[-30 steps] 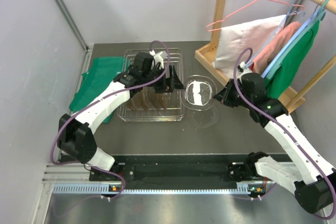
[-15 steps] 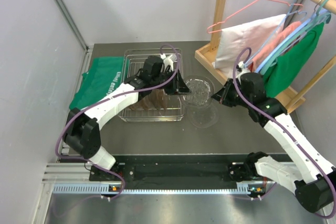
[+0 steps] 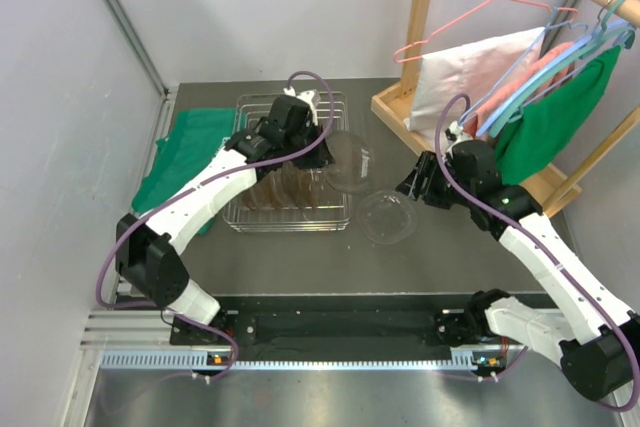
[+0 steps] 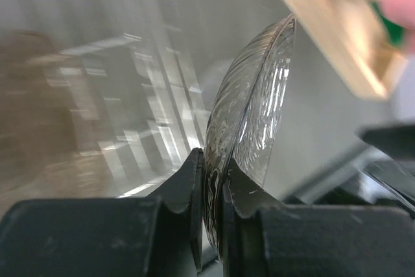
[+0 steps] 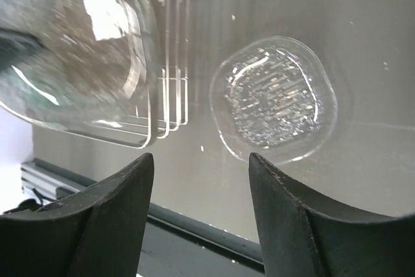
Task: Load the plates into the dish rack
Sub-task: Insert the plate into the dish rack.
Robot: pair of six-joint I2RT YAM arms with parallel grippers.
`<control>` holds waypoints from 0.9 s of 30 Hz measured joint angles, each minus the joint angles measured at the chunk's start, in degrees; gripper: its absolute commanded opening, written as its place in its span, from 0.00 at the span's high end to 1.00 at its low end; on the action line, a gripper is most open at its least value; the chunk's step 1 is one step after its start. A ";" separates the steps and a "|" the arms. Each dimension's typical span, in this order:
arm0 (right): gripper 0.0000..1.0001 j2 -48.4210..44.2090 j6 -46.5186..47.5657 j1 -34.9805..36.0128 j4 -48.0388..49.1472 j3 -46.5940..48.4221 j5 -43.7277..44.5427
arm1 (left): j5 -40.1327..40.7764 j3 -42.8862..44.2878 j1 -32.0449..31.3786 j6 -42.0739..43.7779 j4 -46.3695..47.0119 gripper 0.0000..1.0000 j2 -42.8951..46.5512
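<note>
Evidently the left end effector (image 4: 213, 160) clamps a plate (image 4: 254, 105) by its rim, tilted beside the rack (image 3: 245, 222), likely for slotting in; the right end effector (image 5: 200, 160), open and empty, hovers near a second plate (image 5: 275, 98).

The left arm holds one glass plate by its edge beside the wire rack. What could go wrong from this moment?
1. The left gripper pinches the clear patterned glass plate only at its rim. Smooth glass held this way could slip or swing out.
2. The silver wire dish rack holds brown glass plates standing close together. The incoming plate could strike them or a tine and chip.
</note>
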State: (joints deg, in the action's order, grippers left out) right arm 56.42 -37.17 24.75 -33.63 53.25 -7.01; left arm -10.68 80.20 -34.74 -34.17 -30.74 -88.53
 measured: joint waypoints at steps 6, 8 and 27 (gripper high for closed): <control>0.39 0.35 1.05 0.00 -1.29 0.00 1.27 | 16.74 6.21 0.09 3.34 -10.51 1.00 0.26; 0.39 0.74 1.22 0.00 -1.66 0.00 1.44 | 21.09 7.17 0.13 3.96 -13.03 1.00 0.24; 0.39 3.32 2.43 0.00 -2.86 0.00 2.25 | 32.11 9.70 0.09 4.31 -19.30 1.00 -4.92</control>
State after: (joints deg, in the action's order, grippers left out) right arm 59.75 -34.74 24.75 -36.49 53.25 -4.75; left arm 21.43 89.91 -34.65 -29.87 -50.04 -93.45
